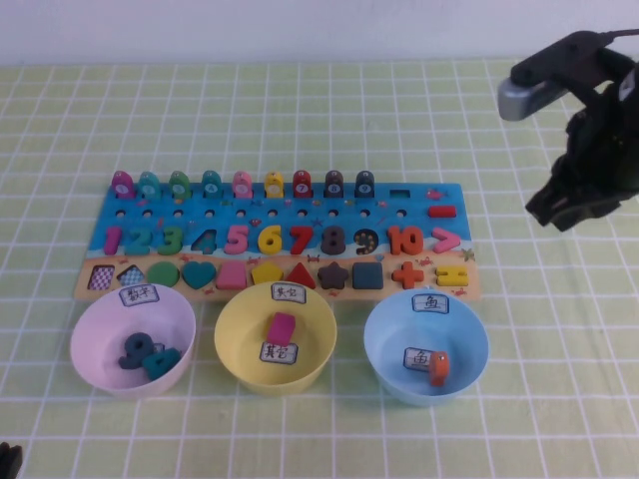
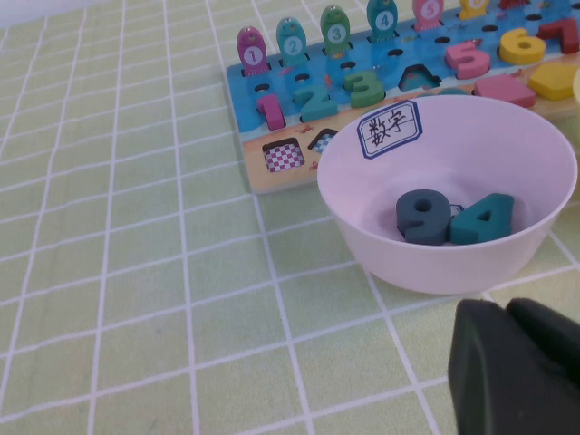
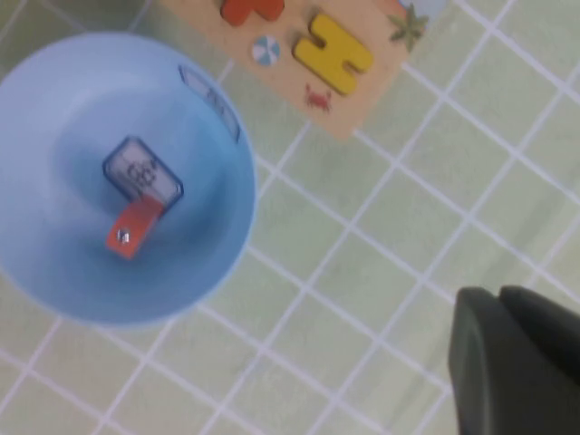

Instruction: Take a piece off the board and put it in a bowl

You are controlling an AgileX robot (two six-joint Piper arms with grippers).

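Note:
The yellow equals sign lies in its slot at the right end of the board's tan strip; it also shows in the right wrist view. The yellow bowl stands in front of the board's middle and holds a pink block. My right gripper is shut and empty, raised above the cloth to the right of the board; in its wrist view the fingers touch. My left gripper is shut and empty, low at the near left corner, in front of the pink bowl.
A pale pink bowl at the front left holds a dark 9 and a teal 4. A light blue bowl at the front right holds an orange piece. A green checked cloth covers the table.

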